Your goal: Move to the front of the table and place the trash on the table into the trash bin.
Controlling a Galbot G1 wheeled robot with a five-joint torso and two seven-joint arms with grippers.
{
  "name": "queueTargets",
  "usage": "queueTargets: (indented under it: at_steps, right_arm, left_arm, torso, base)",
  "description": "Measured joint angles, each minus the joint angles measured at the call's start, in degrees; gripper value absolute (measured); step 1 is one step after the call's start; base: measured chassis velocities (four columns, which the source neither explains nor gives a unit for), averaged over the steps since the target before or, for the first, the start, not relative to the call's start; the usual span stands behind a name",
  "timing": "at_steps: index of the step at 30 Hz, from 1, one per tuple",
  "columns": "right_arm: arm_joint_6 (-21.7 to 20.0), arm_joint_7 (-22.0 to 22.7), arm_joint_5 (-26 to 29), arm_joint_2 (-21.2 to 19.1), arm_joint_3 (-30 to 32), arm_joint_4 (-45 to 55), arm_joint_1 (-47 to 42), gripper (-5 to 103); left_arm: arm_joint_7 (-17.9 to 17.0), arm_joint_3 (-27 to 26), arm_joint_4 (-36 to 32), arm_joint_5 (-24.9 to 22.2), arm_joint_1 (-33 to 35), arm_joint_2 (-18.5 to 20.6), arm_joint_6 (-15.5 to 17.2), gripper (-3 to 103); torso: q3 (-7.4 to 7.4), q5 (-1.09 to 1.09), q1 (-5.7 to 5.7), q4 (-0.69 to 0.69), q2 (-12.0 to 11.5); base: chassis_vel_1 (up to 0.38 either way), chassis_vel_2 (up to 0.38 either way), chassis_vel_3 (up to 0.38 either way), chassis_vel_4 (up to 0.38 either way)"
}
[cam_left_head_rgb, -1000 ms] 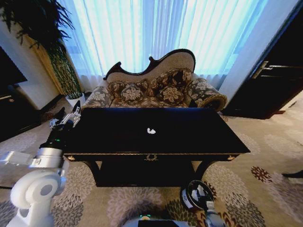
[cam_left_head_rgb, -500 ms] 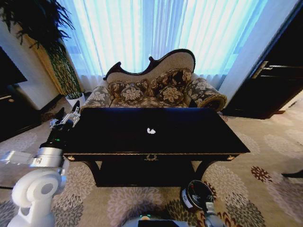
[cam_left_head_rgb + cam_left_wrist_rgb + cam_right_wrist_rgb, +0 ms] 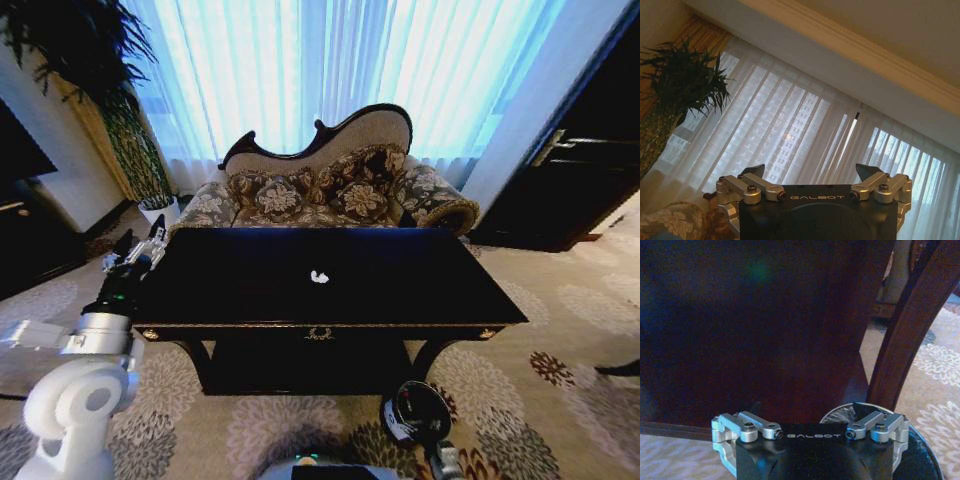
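Centrally, the head view showed the desk (image 3: pixel 400 290), long and dark, standing before a floral sofa (image 3: pixel 330 190) at 12 o'clock, with sheer curtains (image 3: pixel 330 70) behind it. One small crumpled white paper wad (image 3: pixel 320 276) lay on the desk top, near its middle and well apart from every edge. A gold emblem (image 3: pixel 319 334) marked the front rail.

The left claw (image 3: pixel 139 244) was raised at 9 o'clock, just beside the desk's left end and clear of the top. Seen from the left wrist, the left claw (image 3: pixel 811 172) stood released, its two dark fingertips (image 3: pixel 756 171) spread wide and nothing between them, pointing toward the curtains and a potted plant (image 3: pixel 682 85).

The trash bin (image 3: pixel 412 412), a small round dark bucket, sat on the patterned carpet (image 3: pixel 540 400) at 5 o'clock, below the front rail and beside the desk's curved right leg (image 3: pixel 432 352). From the right wrist, the right claw (image 3: pixel 809 409) hung low just above the bin's rim (image 3: pixel 840 412), its fingers parted and empty, facing the desk's dark lower panel, with the curved leg (image 3: pixel 905 330) beside it.
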Motion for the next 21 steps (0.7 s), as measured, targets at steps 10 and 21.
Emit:
queueTargets:
  at_steps: [10,21]
  right_arm:
    - [-1.1,2.9,3.3,-0.4,3.9,26.3,-15.6,100]
    - [-2.0,6.2,5.5,-2.6,9.6,45.7,-23.0,100]
  left_arm:
    - [-0.1,0.4,-0.4,1.5,1.0,-0.3,0.0,100]
    - [-0.4,-1.2,-1.6,1.9,2.4,-1.4,0.3,100]
  torso:
    - [0.0,0.01,0.0,0.0,0.0]
    - [0.0,0.01,0.0,0.0,0.0]
  base:
    - [0.0,0.0,0.0,0.0]
    - [0.0,0.0,0.0,0.0]
